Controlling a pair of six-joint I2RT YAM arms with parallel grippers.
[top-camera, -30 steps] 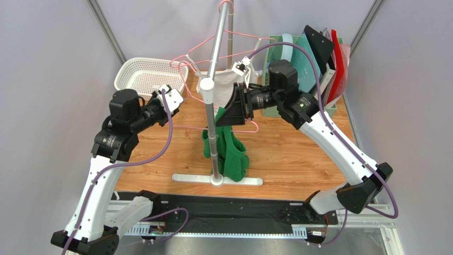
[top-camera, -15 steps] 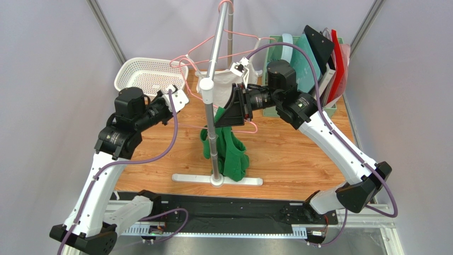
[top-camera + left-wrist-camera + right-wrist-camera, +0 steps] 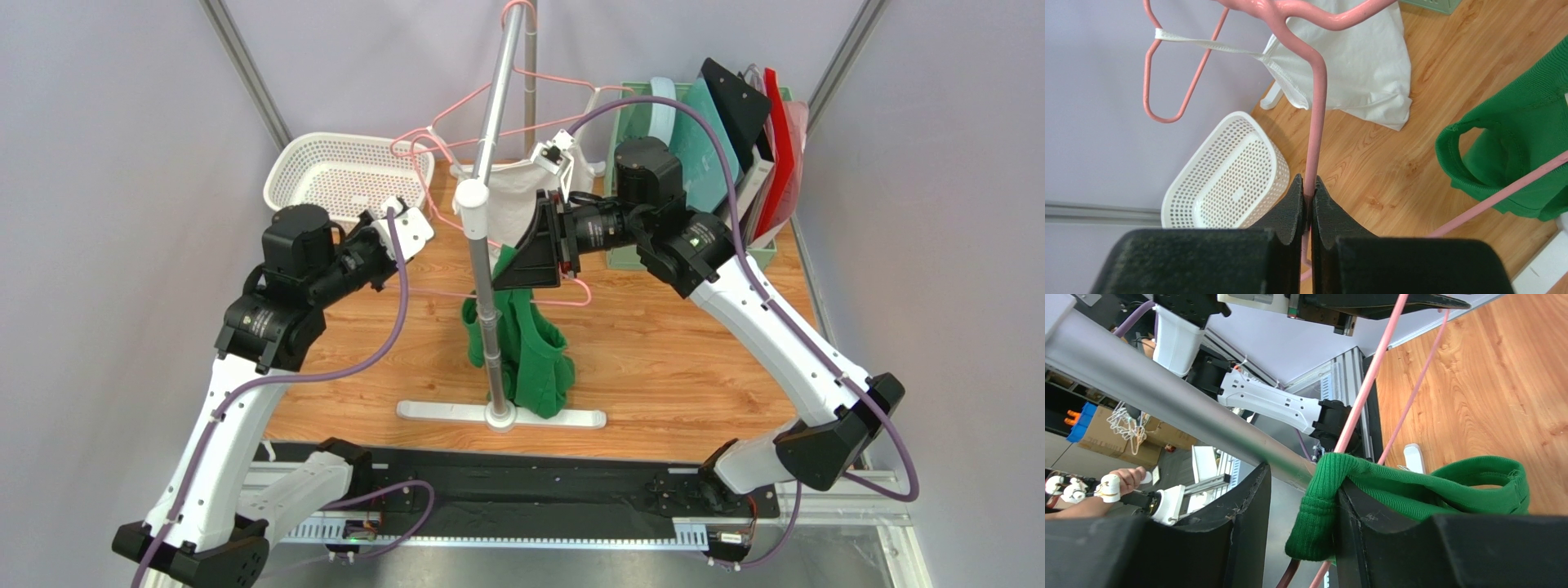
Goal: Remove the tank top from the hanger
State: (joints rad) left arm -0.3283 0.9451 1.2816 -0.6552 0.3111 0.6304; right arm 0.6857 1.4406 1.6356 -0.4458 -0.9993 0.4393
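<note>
Green tank top hangs bunched beside the rack pole, on the pink hanger. One shoulder strap sits up by the pole. Right gripper straddles that strap with its jaws apart; the strap rests against one finger and is not pinched. Left gripper is clamped tight on the hanger wire. Reads as partway: the hanger is braced, one strap is already off, and the top has yet to be pulled clear.

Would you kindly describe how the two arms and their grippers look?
The left arm and right arm share white links, bulky black joint housings and loose purple cables. The left gripper and right gripper have matte black, wedge-shaped fingers.
</note>
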